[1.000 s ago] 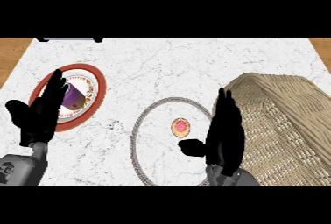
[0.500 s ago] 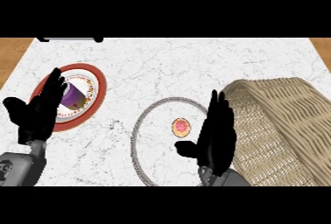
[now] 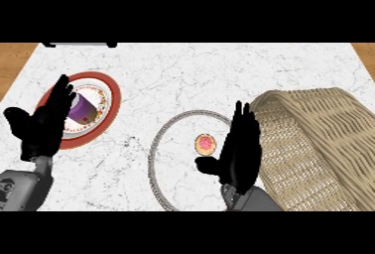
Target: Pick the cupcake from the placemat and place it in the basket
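White marbled tabletop [image 3: 190, 74]. Round placemat [image 3: 167, 130], pale with a grey rim, sits centre. Cupcake [image 3: 206, 144], pink top, sits on the placemat, right of its middle, upright as far as seen from above. Wicker basket [image 3: 322, 144] lies at right, its left rim just beside the placemat's right edge.

Right robot hand [image 3: 238, 151] stands over the placemat's right part between cupcake and basket, fingers straight and pointing away, thumb out toward the cupcake. Holds nothing; thumb is just beside the cupcake, contact cannot be told. It hides the placemat's right rim and part of the basket's near edge.

Left robot hand [image 3: 44, 124] shows at the left edge, open, fingers up, nothing held. It overlaps the left side of a red-rimmed plate [image 3: 102, 106] that carries a purple cup [image 3: 82, 110]. Plate is well apart from the placemat.
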